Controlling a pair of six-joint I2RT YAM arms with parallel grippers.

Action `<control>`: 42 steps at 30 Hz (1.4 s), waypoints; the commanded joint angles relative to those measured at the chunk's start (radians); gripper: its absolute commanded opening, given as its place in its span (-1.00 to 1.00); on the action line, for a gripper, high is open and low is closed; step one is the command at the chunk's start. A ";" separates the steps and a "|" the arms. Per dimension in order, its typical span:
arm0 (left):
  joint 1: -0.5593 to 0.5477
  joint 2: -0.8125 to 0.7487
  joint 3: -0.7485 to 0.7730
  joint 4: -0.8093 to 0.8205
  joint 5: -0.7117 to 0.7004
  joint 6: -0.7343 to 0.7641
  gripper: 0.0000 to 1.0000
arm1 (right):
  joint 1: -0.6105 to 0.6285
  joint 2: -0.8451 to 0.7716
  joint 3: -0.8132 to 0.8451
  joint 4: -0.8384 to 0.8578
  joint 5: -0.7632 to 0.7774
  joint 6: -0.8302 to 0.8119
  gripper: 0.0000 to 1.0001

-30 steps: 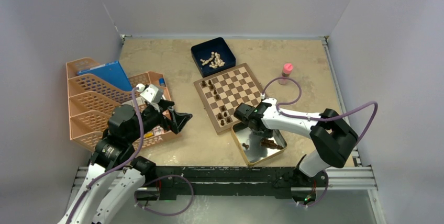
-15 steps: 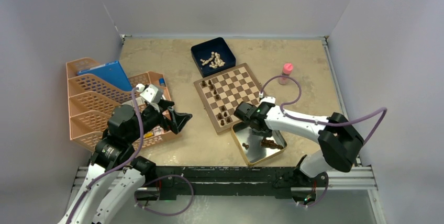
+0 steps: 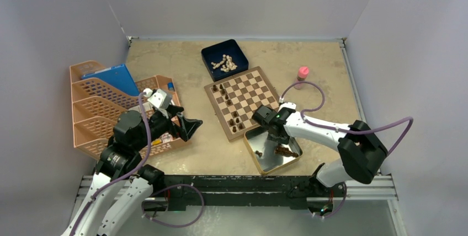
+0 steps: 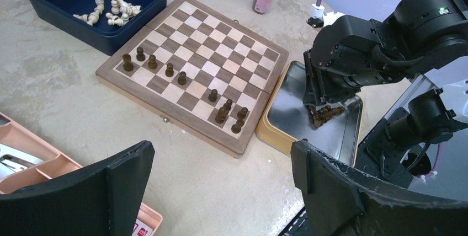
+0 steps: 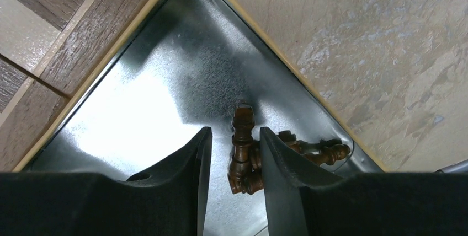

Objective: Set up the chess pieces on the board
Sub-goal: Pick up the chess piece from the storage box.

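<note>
The right gripper (image 5: 235, 134) is down in the silver tin (image 5: 138, 109) by the worktop's near edge, jaws slightly apart around one of the chess pieces (image 5: 243, 119), ready to pinch it. Others stand on the board (image 4: 194, 66), mid-worktop. The left gripper (image 4: 221, 156) hangs open, empty, toward the left edge.

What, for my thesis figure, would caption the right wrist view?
Right end effector flanking a dark brown chess piece among others in a corner of the silver tin.

The right tool (image 3: 274, 141) shifts slightly toward the right of the frame, above the silver tin (image 3: 267, 162). Its elbow (image 3: 361, 156) swings toward the lower right, and the purple cable (image 3: 405, 128) loop widens.
</note>
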 commanded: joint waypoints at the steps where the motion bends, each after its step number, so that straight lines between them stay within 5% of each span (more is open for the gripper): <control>1: -0.003 -0.007 0.013 0.032 0.014 0.000 0.90 | -0.012 -0.032 -0.016 0.004 -0.008 0.039 -0.19; 12: -0.003 -0.012 0.016 0.030 0.004 0.002 0.87 | -0.019 -0.012 -0.057 0.109 -0.093 0.003 -0.22; 21: -0.003 -0.011 0.015 0.030 0.000 0.002 0.84 | -0.018 -0.003 -0.020 0.188 -0.099 -0.119 -0.51; 32: -0.004 -0.001 0.014 0.030 -0.001 -0.004 0.82 | -0.016 -0.089 -0.093 0.211 -0.191 -0.209 -0.30; 42: -0.003 0.018 0.013 0.029 0.013 -0.043 0.70 | -0.013 -0.078 -0.018 0.272 -0.117 -0.314 -0.72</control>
